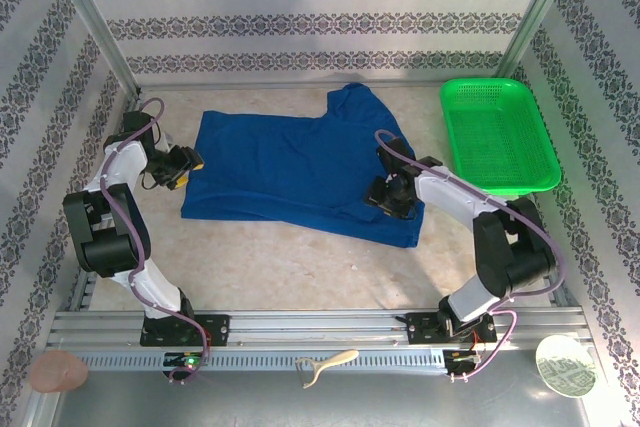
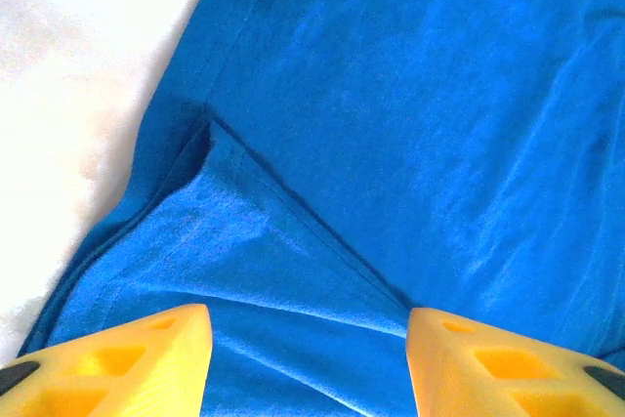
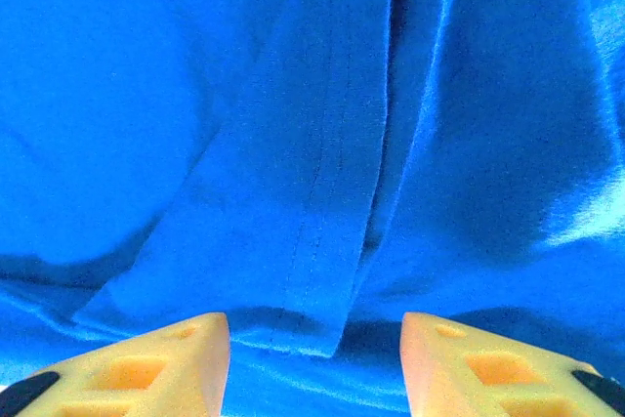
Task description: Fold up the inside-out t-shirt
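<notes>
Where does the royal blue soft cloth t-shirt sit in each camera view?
Top external: the t-shirt lies spread across the table, left of the green plastic mesh basket.
Left wrist: t-shirt right of a pale table strip, a fold ridge crossing diagonally.
Right wrist: t-shirt ahead of the fingers, stitched hem down the centre.
Shared landmark: the shirt's left border against the pale table, in top and left wrist views.

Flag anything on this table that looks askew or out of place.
The royal blue cloth t-shirt lies askew: its right side is doubled over in a slanted flap whose corner juts past the straight near hem, and a bunched part sticks out at the far edge. Nothing looks spilled or damaged.
</notes>
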